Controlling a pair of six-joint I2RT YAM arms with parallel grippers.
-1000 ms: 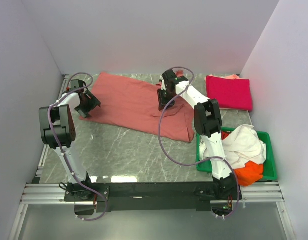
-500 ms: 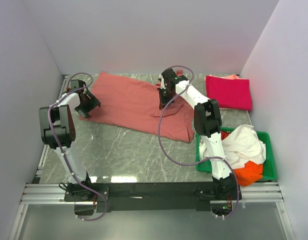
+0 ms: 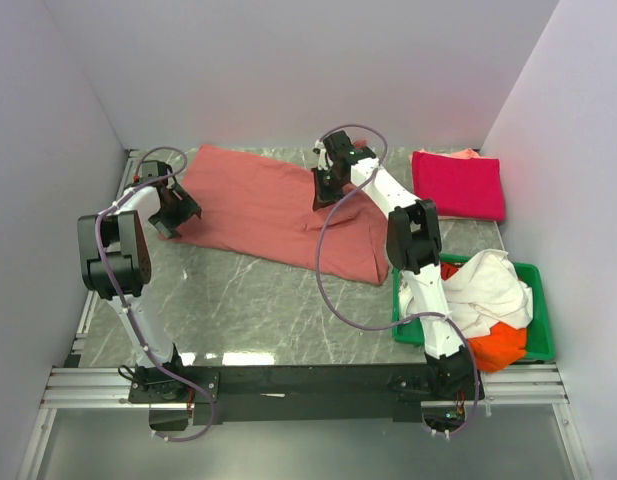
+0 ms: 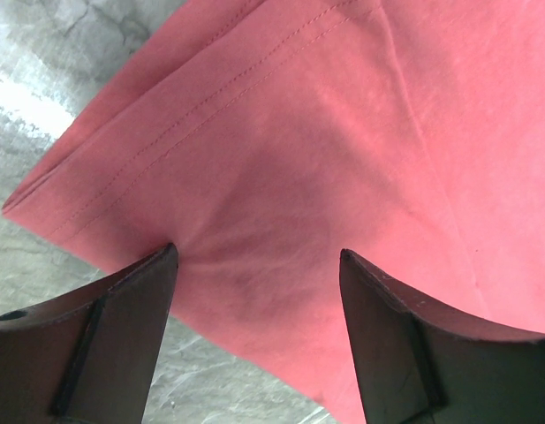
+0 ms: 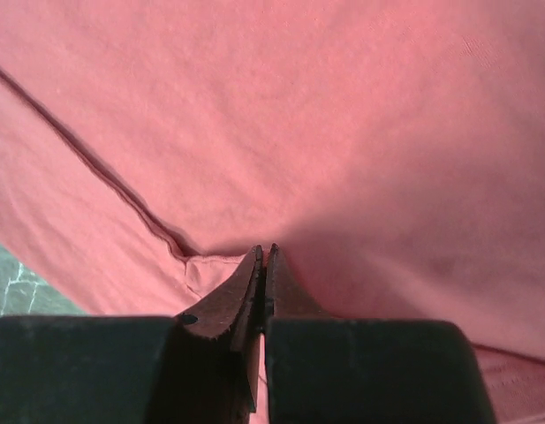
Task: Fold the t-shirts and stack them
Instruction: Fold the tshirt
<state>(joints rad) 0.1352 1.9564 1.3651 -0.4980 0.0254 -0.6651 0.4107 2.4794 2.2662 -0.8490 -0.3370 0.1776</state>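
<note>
The large salmon-red t-shirt (image 3: 258,205) lies spread across the back of the table, with a crease near its right side. My right gripper (image 3: 323,195) is shut on a pinch of this cloth; in the right wrist view the jaws (image 5: 265,249) meet with fabric (image 5: 343,132) gathered at their tips. My left gripper (image 3: 168,222) stands open over the shirt's left corner, and the hemmed edge (image 4: 343,132) lies beyond its fingers, not between them. A crimson-pink t-shirt (image 3: 458,185) lies folded at the back right. White (image 3: 493,285) and orange (image 3: 498,345) t-shirts are piled in a tray.
The green tray (image 3: 540,330) sits at the right, beside the right arm's base. White walls close in the table on the left, back and right. Bare marble table (image 3: 258,300) lies in front of the salmon-red shirt.
My right gripper has shut on the salmon-red cloth and shifted slightly back and to the left, pulling the fabric with it. The left gripper has not moved.
</note>
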